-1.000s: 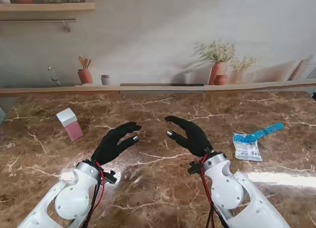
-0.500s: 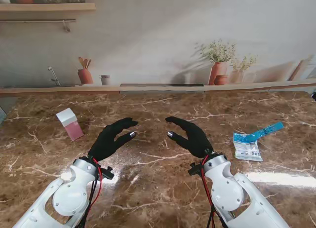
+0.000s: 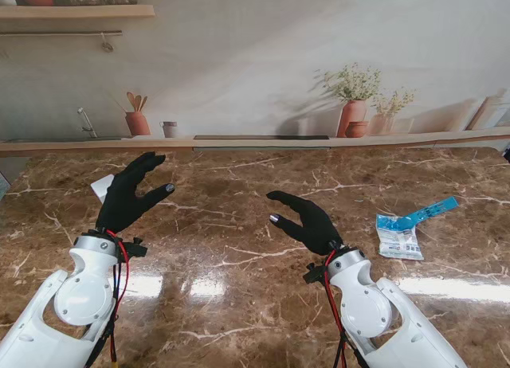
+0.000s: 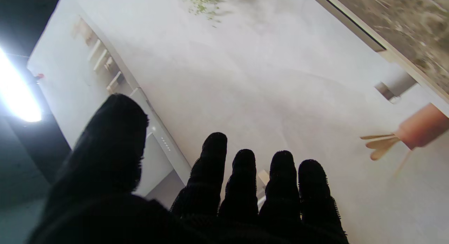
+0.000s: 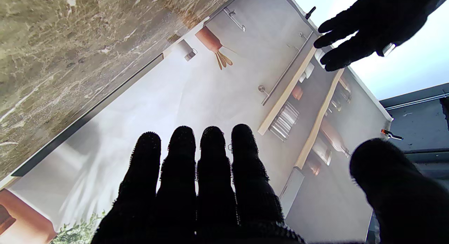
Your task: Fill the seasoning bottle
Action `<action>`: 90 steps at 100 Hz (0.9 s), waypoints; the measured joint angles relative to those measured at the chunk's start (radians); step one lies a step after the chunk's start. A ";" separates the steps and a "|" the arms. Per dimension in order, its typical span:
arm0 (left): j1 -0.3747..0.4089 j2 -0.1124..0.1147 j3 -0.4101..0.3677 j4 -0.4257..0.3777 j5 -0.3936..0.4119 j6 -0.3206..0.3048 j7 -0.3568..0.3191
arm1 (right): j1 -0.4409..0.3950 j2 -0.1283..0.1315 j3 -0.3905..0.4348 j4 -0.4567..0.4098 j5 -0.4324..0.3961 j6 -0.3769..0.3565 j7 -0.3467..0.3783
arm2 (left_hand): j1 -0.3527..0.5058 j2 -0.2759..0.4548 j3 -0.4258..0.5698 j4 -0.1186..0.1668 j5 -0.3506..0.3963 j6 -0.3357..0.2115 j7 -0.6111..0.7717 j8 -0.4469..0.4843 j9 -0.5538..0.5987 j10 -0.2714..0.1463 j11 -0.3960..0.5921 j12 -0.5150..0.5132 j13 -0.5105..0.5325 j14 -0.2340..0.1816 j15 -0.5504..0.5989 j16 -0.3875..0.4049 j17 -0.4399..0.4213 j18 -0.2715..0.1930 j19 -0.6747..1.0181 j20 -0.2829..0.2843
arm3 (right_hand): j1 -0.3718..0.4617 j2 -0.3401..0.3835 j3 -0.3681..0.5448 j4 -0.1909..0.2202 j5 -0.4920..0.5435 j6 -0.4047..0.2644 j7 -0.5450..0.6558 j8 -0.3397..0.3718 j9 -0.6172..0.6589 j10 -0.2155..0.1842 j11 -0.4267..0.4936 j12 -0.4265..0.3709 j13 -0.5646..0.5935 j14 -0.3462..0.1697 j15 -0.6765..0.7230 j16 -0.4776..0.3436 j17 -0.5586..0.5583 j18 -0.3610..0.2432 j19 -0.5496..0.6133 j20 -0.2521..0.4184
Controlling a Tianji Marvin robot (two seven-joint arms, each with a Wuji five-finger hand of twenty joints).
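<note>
The fingers of the left hand [image 3: 131,199] are spread and empty, thumb apart from the other four, and they hang over the far-left part of the marble table [image 3: 239,248]. At the left edge of that hand, beside the palm, a white corner of the seasoning bottle [image 3: 102,186] shows; the rest of it is hidden behind the palm, so its tilt and long axis cannot be read. The left wrist view looks past the fingers [image 4: 242,177] at the back wall and shows no bottle at all.

The right hand [image 3: 307,221] is likewise open and holds nothing, its fingers [image 5: 214,167] loosely extended and its thumb out to the side. From its fingertips the bottle lies well to the left, past the left hand, while the blue-and-white refill sachet [image 3: 402,232] lies on the other side, to the right of that hand and slightly nearer to me, flat on the marble.

So, as I judge it, the left hand is plainly the nearer one for the bottle but must move over and turn toward it before it can close, and the right is nearer for the sachet.
</note>
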 measured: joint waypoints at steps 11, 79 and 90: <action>-0.005 -0.001 -0.027 0.031 0.021 0.009 0.027 | 0.003 0.000 -0.002 0.006 0.004 0.000 -0.003 | -0.055 -0.062 0.061 -0.012 -0.028 0.000 0.009 0.000 -0.027 -0.003 0.006 0.001 -0.010 -0.011 0.000 -0.001 0.000 -0.012 -0.049 -0.019 | 0.000 0.000 0.001 0.000 0.000 0.000 0.000 0.000 0.000 0.000 0.000 0.000 0.000 0.000 0.000 0.000 0.000 0.000 0.000 0.000; -0.082 -0.040 -0.179 0.263 0.036 0.015 0.255 | 0.028 0.000 -0.018 0.025 0.015 -0.002 0.007 | -0.106 -0.208 0.081 -0.038 -0.221 0.000 0.010 0.023 -0.139 -0.026 -0.006 0.003 -0.107 -0.038 -0.053 -0.018 -0.001 -0.021 -0.282 -0.008 | 0.000 -0.013 0.019 0.000 0.000 0.000 0.000 0.000 0.000 0.000 0.000 0.000 0.000 0.000 0.000 0.000 0.000 0.002 0.001 0.000; -0.102 -0.040 -0.186 0.321 0.016 0.039 0.237 | 0.037 0.000 -0.026 0.030 0.016 -0.001 0.011 | -0.105 -0.240 0.083 -0.056 -0.336 0.000 0.007 0.099 -0.154 -0.041 -0.014 0.004 -0.122 -0.049 -0.062 -0.023 -0.002 -0.022 -0.314 0.025 | 0.000 -0.014 0.019 0.000 0.000 0.000 0.000 0.000 0.000 0.000 0.000 0.000 0.000 0.000 0.000 0.000 0.000 0.002 0.001 0.000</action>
